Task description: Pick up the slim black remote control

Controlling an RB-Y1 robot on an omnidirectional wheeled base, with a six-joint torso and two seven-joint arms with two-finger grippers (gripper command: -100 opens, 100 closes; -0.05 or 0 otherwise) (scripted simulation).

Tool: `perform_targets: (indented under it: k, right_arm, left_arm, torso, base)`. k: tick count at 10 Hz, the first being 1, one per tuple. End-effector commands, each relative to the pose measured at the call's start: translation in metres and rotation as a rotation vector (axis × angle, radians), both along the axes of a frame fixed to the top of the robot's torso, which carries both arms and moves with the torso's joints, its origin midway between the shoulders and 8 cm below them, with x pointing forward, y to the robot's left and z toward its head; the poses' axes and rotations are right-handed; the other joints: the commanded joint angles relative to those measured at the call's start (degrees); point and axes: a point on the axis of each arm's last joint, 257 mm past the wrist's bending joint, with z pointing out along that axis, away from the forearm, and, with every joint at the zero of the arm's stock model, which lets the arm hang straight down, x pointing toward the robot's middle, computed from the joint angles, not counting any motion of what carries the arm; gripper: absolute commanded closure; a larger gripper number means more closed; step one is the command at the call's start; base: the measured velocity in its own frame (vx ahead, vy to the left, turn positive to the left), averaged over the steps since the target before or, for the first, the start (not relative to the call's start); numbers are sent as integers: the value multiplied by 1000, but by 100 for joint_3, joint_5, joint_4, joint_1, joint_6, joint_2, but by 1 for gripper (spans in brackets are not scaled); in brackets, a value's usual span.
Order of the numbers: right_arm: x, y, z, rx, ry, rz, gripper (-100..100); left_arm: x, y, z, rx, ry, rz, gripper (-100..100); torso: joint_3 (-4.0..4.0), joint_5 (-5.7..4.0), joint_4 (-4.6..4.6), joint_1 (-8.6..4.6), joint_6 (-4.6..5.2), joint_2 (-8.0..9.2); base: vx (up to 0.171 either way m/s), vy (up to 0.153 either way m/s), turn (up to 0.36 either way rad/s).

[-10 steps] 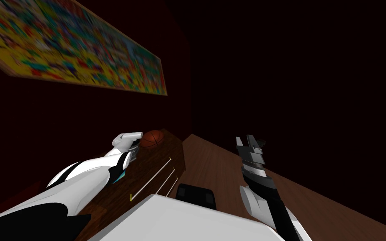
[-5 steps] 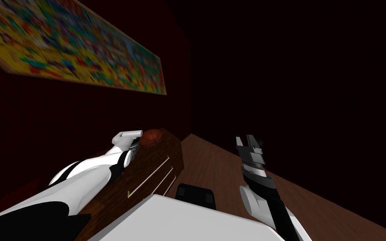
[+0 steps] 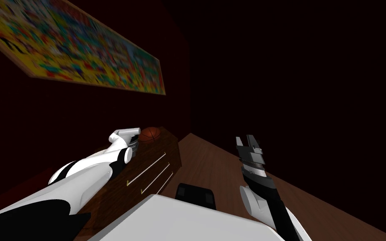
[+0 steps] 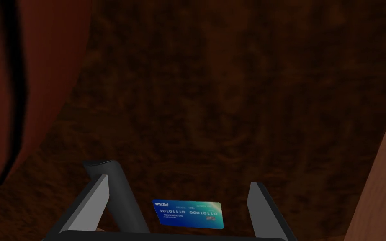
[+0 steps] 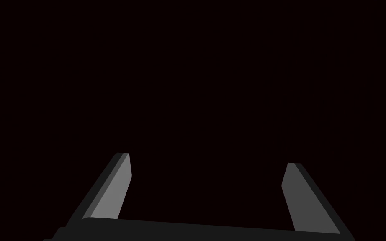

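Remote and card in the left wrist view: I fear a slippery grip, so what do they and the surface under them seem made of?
Remote: likely matte dark plastic; plain black-grey, with no shine.
Card: probably glossy plastic; blue, printed digits, a pale sheen at one corner.
Dresser top: dark wood by its mottled brown grain; finish unclear.

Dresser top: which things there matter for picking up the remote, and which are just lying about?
For the job: slim black remote; left fingers, open, close by it.
Lying about: blue card; basketball.
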Motion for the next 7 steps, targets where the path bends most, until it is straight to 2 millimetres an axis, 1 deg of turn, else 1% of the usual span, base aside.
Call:
perform_targets:
  k: [1, 2, 3, 5, 7]
  right_arm:
    - [0, 0, 0, 0, 0, 0, 0]
    - [0, 0, 0, 0, 0, 0, 0]
    - [0, 0, 0, -1, 0, 0, 0]
    - [0, 0, 0, -1, 0, 0, 0]
    - [0, 0, 0, -1, 1, 0, 0]
  left_arm:
    - [-2, 0, 0, -25, -30, 47, -100]
    - [-5, -5, -6, -58, -44, 76, -100]
    - [-7, -7, -8, -72, -48, 87, -100]
    - [-12, -16, -19, -132, -67, 135, -100]
    - [-16, -25, -28, -188, -84, 178, -100]
  torso:
    - [0, 0, 0, 0, 0, 0]
    - [-10, 6, -4, 32, -1, -18]
    - [-22, 17, -9, 83, -3, -40]
    - [-36, 30, -15, 126, -2, -62]
    - [-36, 34, -15, 135, -1, -61]
  base:
    - [15, -45, 82]
    - [74, 96, 123]
    - [99, 149, 50]
    - [95, 190, 73]
    - [115, 174, 74]
